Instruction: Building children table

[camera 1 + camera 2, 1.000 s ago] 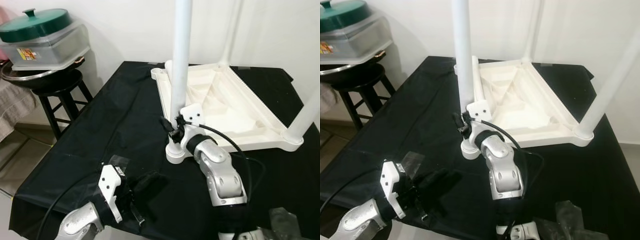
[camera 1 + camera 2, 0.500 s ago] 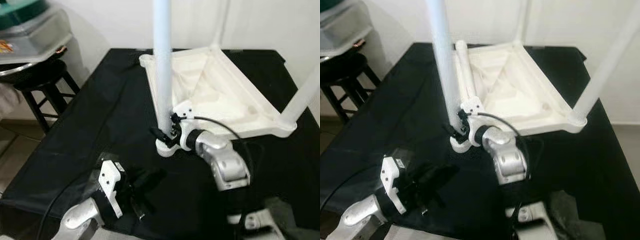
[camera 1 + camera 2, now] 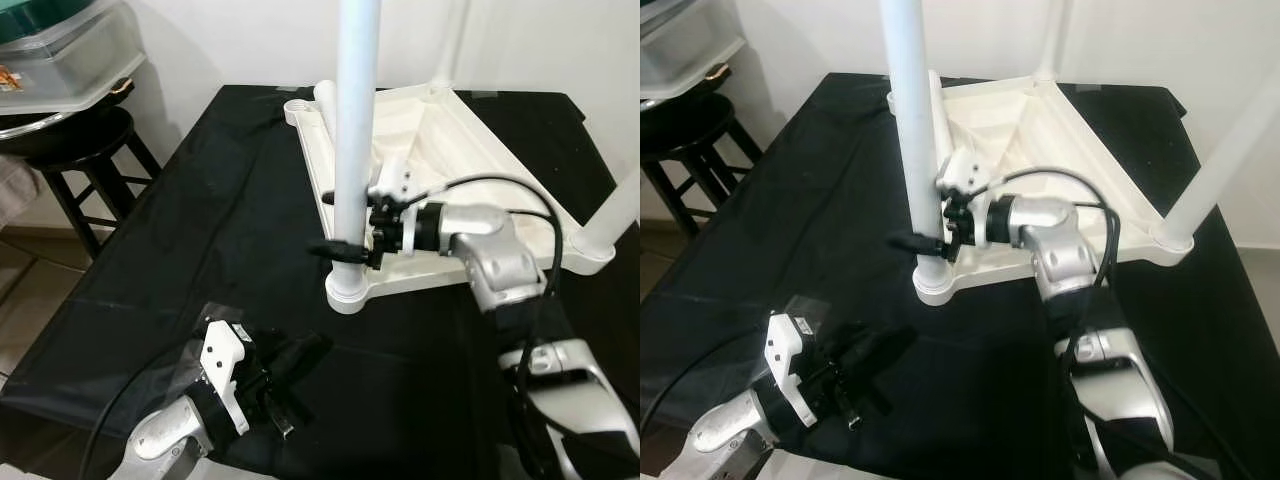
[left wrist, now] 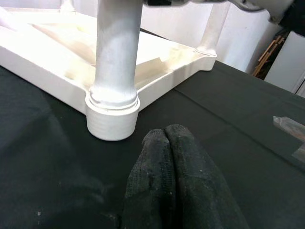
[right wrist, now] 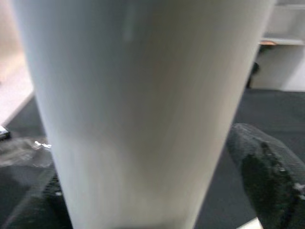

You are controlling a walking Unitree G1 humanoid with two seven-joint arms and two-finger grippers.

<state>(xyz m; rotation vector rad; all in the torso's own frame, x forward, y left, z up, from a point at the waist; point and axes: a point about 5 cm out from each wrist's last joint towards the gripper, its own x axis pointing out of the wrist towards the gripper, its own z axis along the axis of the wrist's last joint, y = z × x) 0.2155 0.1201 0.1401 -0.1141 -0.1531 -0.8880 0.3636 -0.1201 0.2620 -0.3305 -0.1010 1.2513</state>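
Spanning most of the frame, the counter (image 3: 230,200) is draped in black cloth and carries every part of the build. Lying upside down at upper centre to right of the left eye view is the white tabletop (image 3: 470,190), its ribbed underside facing up so that the corner sockets can receive legs. Rising from the near corner socket (image 3: 347,290) at centre frame is the near leg (image 3: 355,130), a white tube that runs upright out of the top edge; a second leg (image 3: 615,215) leans at the right edge and a third stands at the far corner, upper centre.

Reaching in from the lower right, the silver right arm brings the right tool (image 3: 345,248) to the near leg a little above the socket. Its black fingers sit on either side of the tube, open around it, as the right wrist view confirms with the tube close between two dark pads (image 5: 267,167). The low reach probably prepares to seat or twist the leg home while keeping it upright.

Held at lower left, the left tool (image 3: 865,365) hovers above the cloth with its fingers (image 4: 167,167) pressed together, gripping nothing, pointed toward the socket yet apart from it. A black stool (image 3: 70,165) bearing a lidded plastic container (image 3: 60,70) occupies the upper left corner.
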